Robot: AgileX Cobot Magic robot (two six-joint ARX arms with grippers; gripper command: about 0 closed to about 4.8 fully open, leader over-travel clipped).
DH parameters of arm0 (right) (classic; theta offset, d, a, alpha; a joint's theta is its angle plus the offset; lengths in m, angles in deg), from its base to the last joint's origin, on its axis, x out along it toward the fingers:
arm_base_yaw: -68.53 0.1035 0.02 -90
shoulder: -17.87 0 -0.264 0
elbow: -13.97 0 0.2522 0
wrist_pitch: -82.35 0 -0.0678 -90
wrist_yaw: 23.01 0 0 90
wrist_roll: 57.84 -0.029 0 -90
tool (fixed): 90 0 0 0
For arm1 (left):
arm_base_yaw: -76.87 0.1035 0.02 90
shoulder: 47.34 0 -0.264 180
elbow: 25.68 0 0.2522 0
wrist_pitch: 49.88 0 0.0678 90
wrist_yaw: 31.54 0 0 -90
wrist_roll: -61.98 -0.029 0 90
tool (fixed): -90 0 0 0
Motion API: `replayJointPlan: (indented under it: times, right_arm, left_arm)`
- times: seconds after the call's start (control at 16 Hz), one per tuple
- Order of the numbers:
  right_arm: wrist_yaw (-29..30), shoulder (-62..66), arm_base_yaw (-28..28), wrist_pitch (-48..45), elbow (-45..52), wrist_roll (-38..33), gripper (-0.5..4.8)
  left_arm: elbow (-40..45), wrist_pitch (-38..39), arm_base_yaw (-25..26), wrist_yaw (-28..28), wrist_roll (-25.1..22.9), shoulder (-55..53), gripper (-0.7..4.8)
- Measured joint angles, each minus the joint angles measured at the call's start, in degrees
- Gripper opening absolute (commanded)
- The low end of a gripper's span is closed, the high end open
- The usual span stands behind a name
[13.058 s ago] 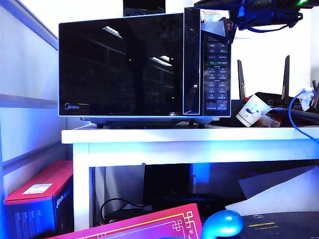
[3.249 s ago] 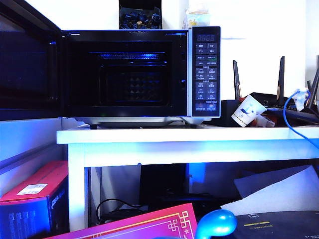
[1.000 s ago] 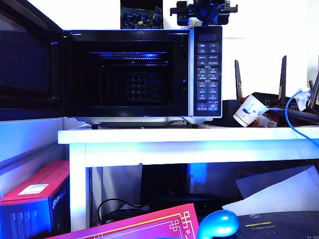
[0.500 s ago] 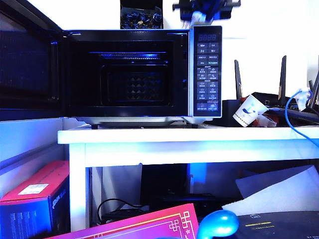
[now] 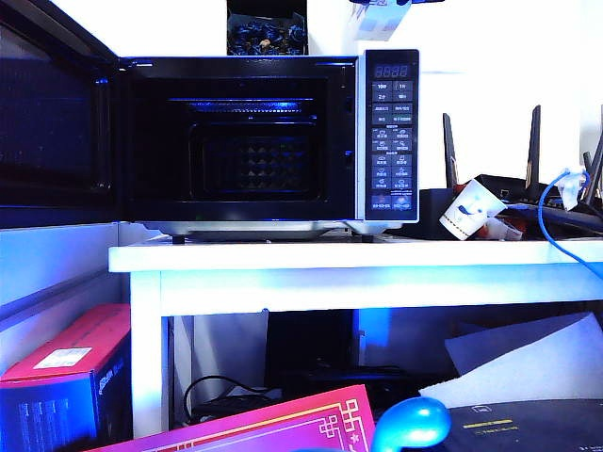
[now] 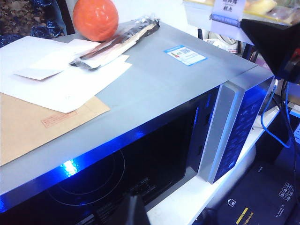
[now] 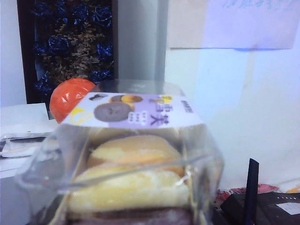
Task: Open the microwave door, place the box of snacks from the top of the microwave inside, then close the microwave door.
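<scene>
Two grippers: right gripper (image 5: 384, 3) holds box of snacks (image 7: 129, 164) above microwave (image 5: 386, 132), clearing top for open cavity; left gripper's (image 6: 131, 213) jaws unreadable, beside door opening.

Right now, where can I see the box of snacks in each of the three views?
Exterior view: box of snacks at the top edge, above the microwave's button panel, lifted in the right pincer.
Left wrist view: box at the upper right, partly cut off.
Right wrist view: box fills the centre.
Shared landmark: the carton of blue-wrapped items.
</scene>
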Motion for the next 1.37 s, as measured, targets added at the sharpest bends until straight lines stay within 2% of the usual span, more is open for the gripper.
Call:
replayJointPlan:
  times: [0.44,0.62,0.87,1.06,1.37]
  right_arm:
    - [6.67,-8.46,1.46,6.05,-0.07,-0.28,3.35]
    - [11.15,-12.63,1.38,11.04,-0.17,-3.98,3.35]
    - [12.24,-13.97,1.46,15.50,-0.17,-4.83,3.35]
    - [18.86,-14.12,1.53,18.86,0.35,-4.83,3.35]
    - [25.94,-14.25,2.34,18.73,6.14,-4.74,3.35]
  left_arm:
    - [0.00,0.11,0.00,0.00,0.00,0.00,-0.06]
    - [0.00,0.17,0.00,0.00,0.00,0.00,-0.06]
    - [0.00,0.20,0.00,0.00,0.00,0.00,-0.06]
    - [0.00,0.20,0.00,0.00,0.00,0.00,-0.06]
    - [0.00,0.20,0.02,0.00,0.00,0.00,-0.06]
